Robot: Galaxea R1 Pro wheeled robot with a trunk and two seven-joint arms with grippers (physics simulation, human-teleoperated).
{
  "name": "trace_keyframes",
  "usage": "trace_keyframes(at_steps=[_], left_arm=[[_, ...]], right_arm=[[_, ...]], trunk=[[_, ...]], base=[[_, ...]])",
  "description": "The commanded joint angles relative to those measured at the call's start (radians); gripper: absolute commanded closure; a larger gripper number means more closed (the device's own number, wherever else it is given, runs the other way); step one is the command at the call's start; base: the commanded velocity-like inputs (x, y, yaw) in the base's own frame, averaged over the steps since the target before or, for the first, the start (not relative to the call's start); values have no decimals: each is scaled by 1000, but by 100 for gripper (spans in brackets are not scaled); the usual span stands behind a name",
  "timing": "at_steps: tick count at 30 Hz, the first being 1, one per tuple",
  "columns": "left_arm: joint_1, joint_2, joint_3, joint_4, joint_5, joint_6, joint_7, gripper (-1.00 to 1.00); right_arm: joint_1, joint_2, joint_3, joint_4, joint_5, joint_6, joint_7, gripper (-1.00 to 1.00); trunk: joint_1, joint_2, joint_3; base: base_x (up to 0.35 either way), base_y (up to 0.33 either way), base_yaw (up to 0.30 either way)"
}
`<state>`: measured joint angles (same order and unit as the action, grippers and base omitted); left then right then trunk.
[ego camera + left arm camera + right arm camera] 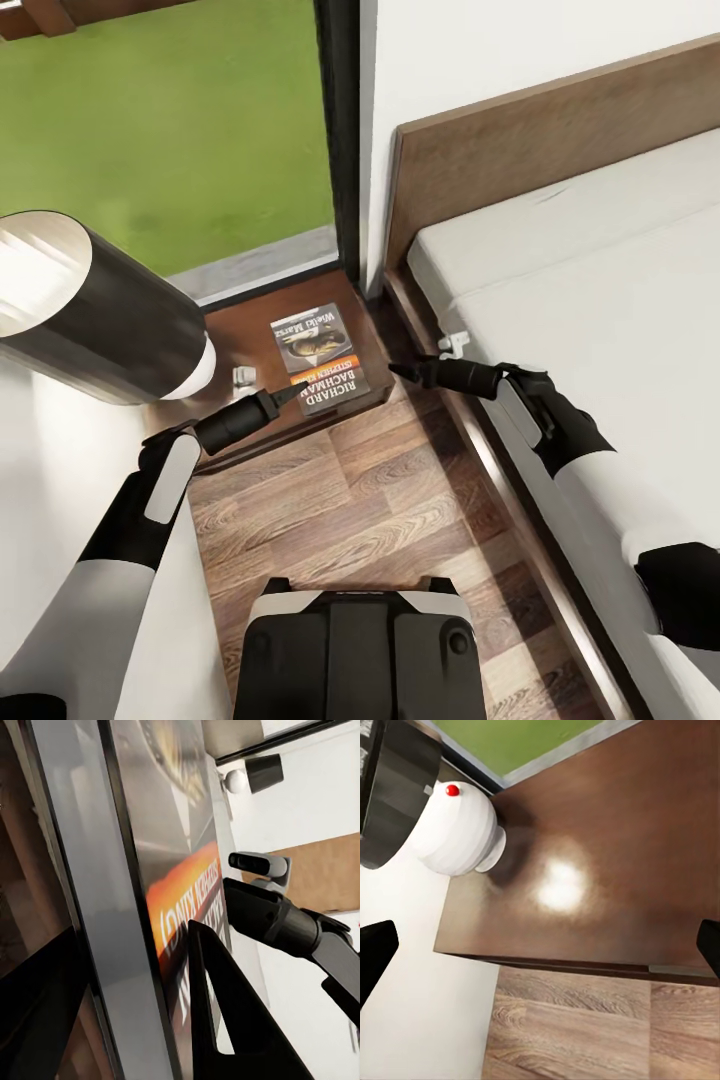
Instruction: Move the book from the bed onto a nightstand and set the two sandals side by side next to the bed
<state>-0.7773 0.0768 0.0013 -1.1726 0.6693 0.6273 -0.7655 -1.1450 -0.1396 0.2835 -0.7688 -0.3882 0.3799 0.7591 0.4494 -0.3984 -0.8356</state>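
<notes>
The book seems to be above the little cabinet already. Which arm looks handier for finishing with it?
Probably the left. The left gripper holds the book between its fingers above the nightstand, and its wrist view shows the cover close up. The right gripper hangs beside the nightstand, jaws open and holding nothing.

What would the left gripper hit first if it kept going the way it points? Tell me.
Hard to say: the left gripper already holds the book, and the left wrist view shows the cover right beside a fingertip.

One book (pixel 318 356), one nightstand (pixel 240 345), apparently one lamp (pixel 95 310).
</notes>
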Motion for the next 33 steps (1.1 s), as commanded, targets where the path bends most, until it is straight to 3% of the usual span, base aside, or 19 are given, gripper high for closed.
trace_keyframes(at_steps=[1, 7, 19, 26, 33], left_arm=[[0, 0, -1, 9, 7, 6, 0, 100], [0, 1, -21, 32, 4, 5, 3, 100], [0, 2, -24, 39, 7, -26, -6, 100], [0, 1, -24, 48, 7, -28, 0, 100], [0, 1, -24, 68, 5, -32, -4, 100]], right_arm=[[0, -1, 3, -1, -10, 8, -1, -100], [3, -2, 4, 0, -10, 12, 1, -100], [16, -4, 6, 2, -8, 11, 0, -100], [16, -4, 6, 2, -8, 11, 0, -100], [16, 0, 20, 2, -10, -2, 3, -100]], trunk=[[1, -2, -1], [1, -2, -1], [1, -2, -1], [1, -2, -1], [1, -2, -1]], base=[[0, 0, 0], [0, 0, 83], [-2, -10, 256], [-57, -222, 226], [118, -213, 21]])
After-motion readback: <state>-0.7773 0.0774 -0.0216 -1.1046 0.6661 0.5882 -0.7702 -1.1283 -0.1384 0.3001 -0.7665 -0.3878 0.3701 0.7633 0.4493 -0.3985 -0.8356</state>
